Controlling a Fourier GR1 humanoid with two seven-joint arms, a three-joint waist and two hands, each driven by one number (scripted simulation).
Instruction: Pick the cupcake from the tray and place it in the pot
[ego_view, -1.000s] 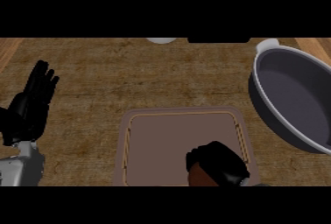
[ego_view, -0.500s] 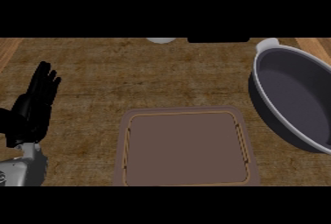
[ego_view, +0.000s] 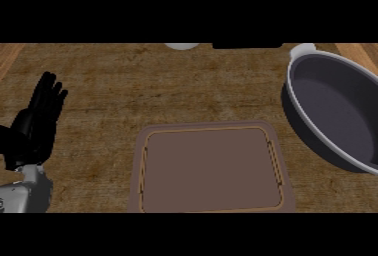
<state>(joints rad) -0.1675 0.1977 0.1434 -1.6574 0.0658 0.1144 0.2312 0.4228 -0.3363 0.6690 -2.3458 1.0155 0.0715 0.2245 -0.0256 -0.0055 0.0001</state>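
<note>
The wooden counter (ego_view: 148, 90) fills the head view, its grain running across the frame. At about five o'clock from the middle, the brown tray (ego_view: 210, 167) is seen lying flat — a rounded square with a raised lip, its lower edge cut by the bottom of the view. Its inner surface is bare; the cupcake cannot be found on it, nor anywhere else in the view, so its place cannot be told.

At three o'clock the dark pot (ego_view: 336, 110) is set, partly cut off by the right edge. A pale rim runs round it and a small white handle sticks up at its eleven-o'clock end. The inside is dark grey, and nothing is seen in it. The pot and the tray lie near each other but apart.

At nine o'clock, near the left edge, the left hand (ego_view: 37, 127) is held at rest — fingers straight, spread a little and pointing up toward twelve o'clock, nothing in them. Its grey forearm enters at seven o'clock.

At twelve o'clock, at the top edge, a small white object (ego_view: 181, 46) and a dark one (ego_view: 247, 45) are only partly shown.

The right hand is outside the view.
</note>
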